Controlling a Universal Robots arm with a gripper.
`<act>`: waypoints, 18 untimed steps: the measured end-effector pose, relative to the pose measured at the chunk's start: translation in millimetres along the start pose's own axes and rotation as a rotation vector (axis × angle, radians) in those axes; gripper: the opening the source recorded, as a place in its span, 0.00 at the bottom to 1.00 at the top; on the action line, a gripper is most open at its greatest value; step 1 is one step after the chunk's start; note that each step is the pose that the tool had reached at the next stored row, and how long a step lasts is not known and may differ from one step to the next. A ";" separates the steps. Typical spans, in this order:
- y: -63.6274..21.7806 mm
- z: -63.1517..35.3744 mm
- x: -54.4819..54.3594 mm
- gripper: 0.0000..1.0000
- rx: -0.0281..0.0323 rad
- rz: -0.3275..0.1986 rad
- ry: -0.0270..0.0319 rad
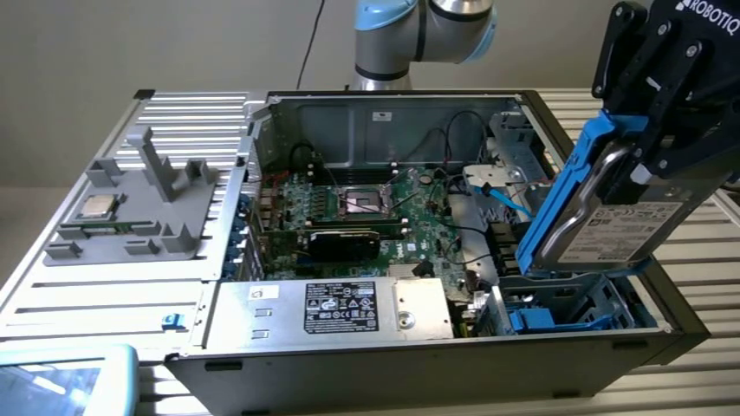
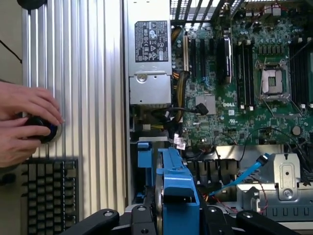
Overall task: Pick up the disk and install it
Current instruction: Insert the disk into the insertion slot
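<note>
The disk point(image 1: 601, 217), a silver-grey drive with a white label in a bright blue carrier, hangs on edge and tilted above the open computer case. My gripper point(image 1: 653, 160) is shut on its upper end. The disk's lower end sits just over the blue-lined drive bay point(image 1: 567, 312) at the case's front corner on the exterior view's right. In the wrist view the blue carrier point(image 2: 177, 188) runs straight out from between my black fingers point(image 2: 102, 219), above the bay.
The case holds a green motherboard point(image 1: 370, 217), a silver power supply point(image 1: 347, 308) with a black label, and a blue cable point(image 1: 509, 198) near the bay. A CPU chip point(image 1: 95, 206) rests on a grey fixture. A person's hands point(image 2: 24, 122) hold a black knob beside a keyboard point(image 2: 49, 196).
</note>
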State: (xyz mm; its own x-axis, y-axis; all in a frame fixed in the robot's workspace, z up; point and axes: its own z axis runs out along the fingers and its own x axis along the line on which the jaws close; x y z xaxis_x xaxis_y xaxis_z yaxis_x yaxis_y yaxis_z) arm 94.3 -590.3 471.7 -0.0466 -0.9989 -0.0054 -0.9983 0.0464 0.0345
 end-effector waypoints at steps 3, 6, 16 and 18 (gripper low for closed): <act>0.0 0.2 0.0 0.37 -0.0001 0.000 -0.0006; -0.1 1.8 0.0 0.37 -0.0001 0.000 -0.0011; -0.7 18.8 0.2 0.37 -0.0001 0.000 -0.0010; -0.8 21.7 0.3 0.37 -0.0001 0.000 -0.0008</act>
State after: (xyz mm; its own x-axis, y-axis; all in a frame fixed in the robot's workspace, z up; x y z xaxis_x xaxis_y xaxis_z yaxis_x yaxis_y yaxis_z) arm 94.3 -590.5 450.0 -0.0465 -0.9989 -0.0061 -0.9983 0.0463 0.0346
